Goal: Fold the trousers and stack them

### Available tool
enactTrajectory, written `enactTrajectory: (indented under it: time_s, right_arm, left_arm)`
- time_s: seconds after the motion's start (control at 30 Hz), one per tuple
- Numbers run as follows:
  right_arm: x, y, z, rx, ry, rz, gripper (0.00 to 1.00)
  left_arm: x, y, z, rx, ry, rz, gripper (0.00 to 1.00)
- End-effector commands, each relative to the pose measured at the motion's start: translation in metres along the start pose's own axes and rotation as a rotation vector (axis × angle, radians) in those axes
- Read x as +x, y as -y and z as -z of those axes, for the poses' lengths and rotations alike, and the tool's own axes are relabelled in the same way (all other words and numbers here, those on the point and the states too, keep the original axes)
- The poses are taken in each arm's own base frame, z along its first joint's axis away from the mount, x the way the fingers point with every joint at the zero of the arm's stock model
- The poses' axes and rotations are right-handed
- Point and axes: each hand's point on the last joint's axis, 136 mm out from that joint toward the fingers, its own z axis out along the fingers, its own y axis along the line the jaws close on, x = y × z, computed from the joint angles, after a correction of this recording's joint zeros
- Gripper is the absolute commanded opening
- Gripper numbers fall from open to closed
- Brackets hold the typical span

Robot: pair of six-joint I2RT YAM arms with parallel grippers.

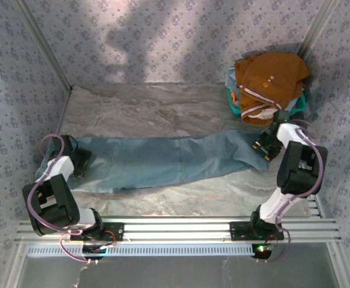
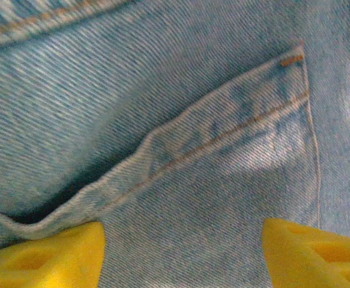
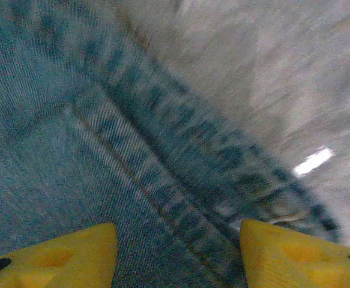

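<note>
Faded light-blue jeans, stretched full length across the marbled table, waist end by the left arm, leg hems by the right, not yet folded or stacked. Left fingers spread apart, poised right over the denim beside a pocket opening, with nothing pinched between. Right fingers likewise parted, straddling the stitched hem at a leg's corner, bare table just past it, no cloth clamped. Probably set to pinch both ends for a first fold. Risks from here: catching only the pocket lip or the top layer on the left, peeling the waist open instead of lifting it whole; sliding off the thick hem seam on the right, or taking one layer and leaving the rest behind; raising the two ends unevenly and ending with a skewed, wrinkled fold. Long, weighty cloth for such small arms, so likely to drag and bunch on the table. Further out, an orange-brown garment with white striped trim, heaped over something teal in the far right corner, near the right arm and the hems, easily snagged or nudged by a wide swing. Patterned walls close on three sides; metal rail along the near edge.
</note>
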Motion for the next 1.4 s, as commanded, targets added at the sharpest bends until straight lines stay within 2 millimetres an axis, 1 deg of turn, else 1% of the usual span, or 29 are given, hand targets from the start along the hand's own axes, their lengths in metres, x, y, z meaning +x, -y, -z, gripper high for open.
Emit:
enactTrajectory:
  time_s: [0.0,0.1,0.17,0.23,0.3,0.37,0.43,0.53,0.57,0.67,0.73,0.8,0.83,0.87,0.93,1.0,1.13,1.2,1.23,1.3,1.33,1.37]
  right_arm:
    - [0.039,0.009,-0.007,0.097,-0.014,0.018,0.56]
    - [0.069,0.035,-0.009,0.152,-0.038,-0.036,0.54]
    - [0.086,0.044,-0.005,0.161,-0.042,-0.039,0.55]
    - [0.101,0.046,0.0,0.157,-0.049,-0.012,0.57]
    - [0.107,0.043,0.003,0.136,-0.066,0.012,0.58]
    - [0.101,0.043,0.012,0.142,-0.062,0.022,0.59]
    - [0.084,0.04,0.025,0.108,-0.01,0.0,0.59]
    - [0.056,0.022,0.042,0.018,0.061,0.017,0.57]
    - [0.048,0.015,0.045,-0.001,0.071,0.023,0.56]
    - [0.031,-0.005,0.04,-0.032,0.058,0.056,0.5]
    - [0.023,-0.016,0.029,-0.028,0.029,0.073,0.49]
    - [0.022,-0.024,0.016,-0.032,-0.012,0.09,0.46]
    - [0.023,-0.024,0.011,-0.01,-0.025,0.097,0.46]
    - [0.023,-0.023,0.007,0.01,-0.029,0.1,0.46]
    - [0.026,-0.013,0.0,0.08,-0.026,0.092,0.46]
    - [0.033,-0.008,-0.006,0.1,-0.035,0.091,0.46]
    - [0.044,0.002,-0.01,0.127,-0.053,0.09,0.46]
    - [0.047,0.006,-0.012,0.137,-0.063,0.085,0.43]
    - [0.048,0.011,-0.013,0.156,-0.07,0.079,0.43]
    - [0.049,0.018,-0.01,0.193,-0.062,0.083,0.46]
    - [0.047,0.02,-0.01,0.198,-0.056,0.083,0.47]
    - [0.047,0.02,-0.011,0.185,-0.062,0.079,0.45]
  left_arm:
    - [-0.004,-0.002,0.004,-0.006,0.005,0.028,0.69]
    - [-0.014,-0.002,0.005,-0.014,0.03,0.039,0.7]
    - [-0.018,0.004,0.001,-0.002,0.028,0.04,0.7]
    - [-0.022,0.011,-0.004,0.002,0.021,0.043,0.7]
    - [-0.025,0.015,-0.008,0.001,0.013,0.04,0.7]
    - [-0.026,0.018,-0.01,0.008,0.006,0.036,0.69]
    - [-0.026,0.02,-0.008,0.019,0.007,0.036,0.69]
    - [-0.026,0.02,-0.002,0.023,0.02,0.028,0.7]
    - [-0.026,0.02,0.0,0.025,0.023,0.028,0.7]
    - [-0.026,0.02,0.004,0.027,0.029,0.024,0.69]
    - [-0.026,0.019,0.004,0.025,0.029,0.024,0.7]
    - [-0.025,0.018,0.005,0.023,0.025,0.023,0.7]
    - [-0.024,0.018,0.005,0.023,0.024,0.022,0.69]
    - [-0.024,0.018,0.006,0.024,0.025,0.022,0.7]
    - [-0.024,0.017,0.007,0.025,0.026,0.022,0.7]
    - [-0.024,0.017,0.007,0.026,0.028,0.02,0.7]
    - [-0.024,0.018,0.007,0.027,0.028,0.017,0.69]
    - [-0.025,0.018,0.007,0.026,0.028,0.018,0.69]
    - [-0.025,0.018,0.007,0.027,0.027,0.02,0.7]
    - [-0.024,0.019,0.006,0.031,0.024,0.021,0.69]
    - [-0.024,0.019,0.006,0.032,0.023,0.019,0.69]
    - [-0.024,0.018,0.006,0.029,0.024,0.019,0.69]
